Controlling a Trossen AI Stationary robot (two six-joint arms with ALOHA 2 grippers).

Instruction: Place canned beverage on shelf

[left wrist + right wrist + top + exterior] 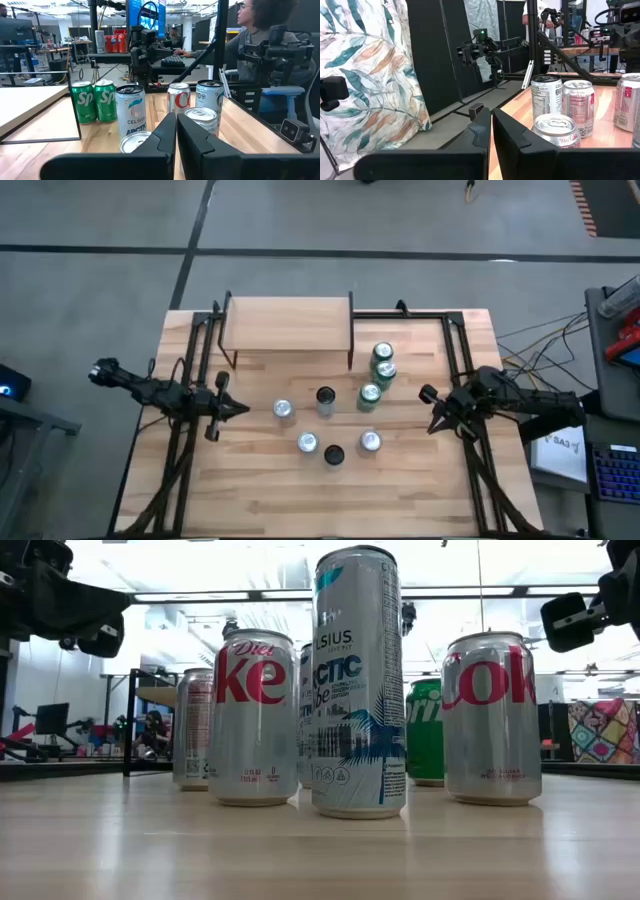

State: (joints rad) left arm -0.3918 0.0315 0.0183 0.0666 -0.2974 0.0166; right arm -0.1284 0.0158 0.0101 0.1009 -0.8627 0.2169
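Both hands clenched empty, left hand [243, 409] and right hand [432, 423] flanking tightly clustered cans [330, 420] on the surface, shelf [288, 323] beyond them bare; reaching for one can risks toppling its neighbours.

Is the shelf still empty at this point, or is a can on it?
Empty. The high view shows the shelf as bare plank, with all the cans standing upright on the table in front of it.

Glossy metal cans [357, 690] stand on a smooth light-wood table [420, 490] beside a matt wood shelf [288, 324].
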